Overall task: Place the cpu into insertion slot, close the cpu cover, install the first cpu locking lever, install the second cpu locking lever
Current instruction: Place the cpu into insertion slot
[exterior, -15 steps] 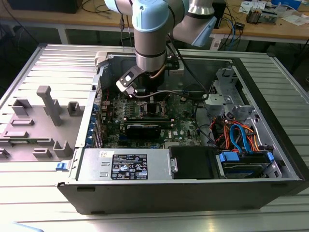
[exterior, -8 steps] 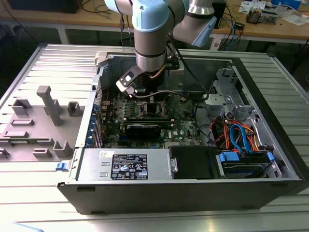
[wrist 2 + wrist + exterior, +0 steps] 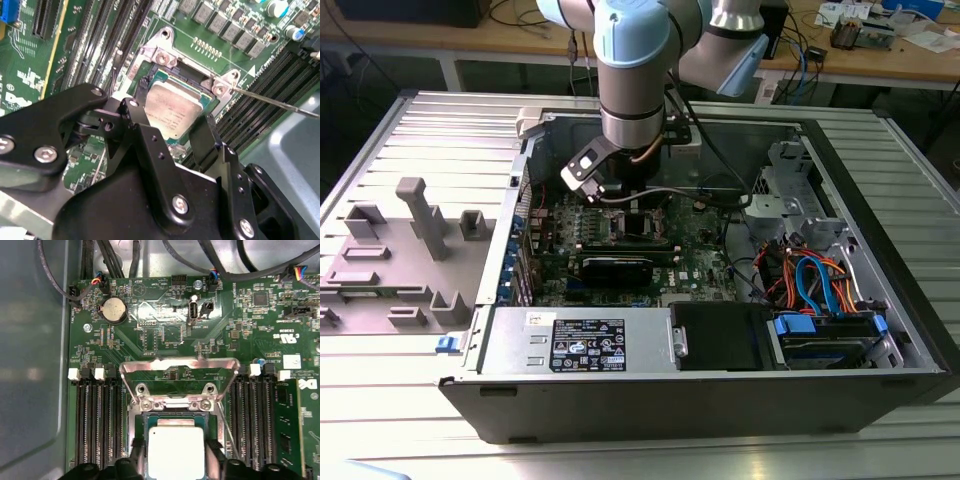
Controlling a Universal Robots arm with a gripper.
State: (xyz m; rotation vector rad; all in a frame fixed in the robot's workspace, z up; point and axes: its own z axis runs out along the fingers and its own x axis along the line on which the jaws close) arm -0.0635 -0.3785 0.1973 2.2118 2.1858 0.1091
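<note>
1. cpu (image 3: 176,452): one side cut off by the frame edge in the first wrist view; in the second wrist view the gripper (image 3: 169,116) body covers a corner. print on its top too blurred to tell.
2. insertion slot (image 3: 148,83): contact field hidden under the cpu.
3. locking lever (image 3: 270,101): thin wire beside the cpu, far end runs off the frame edge.
4. cpu cover (image 3: 150,365), just beside the cpu: in the exterior view the arm (image 3: 630,110) hides it.

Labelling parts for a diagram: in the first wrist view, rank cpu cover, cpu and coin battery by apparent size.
1. cpu cover, open, widest outline.
2. cpu, partly cropped.
3. coin battery, clearly smallest.
</note>
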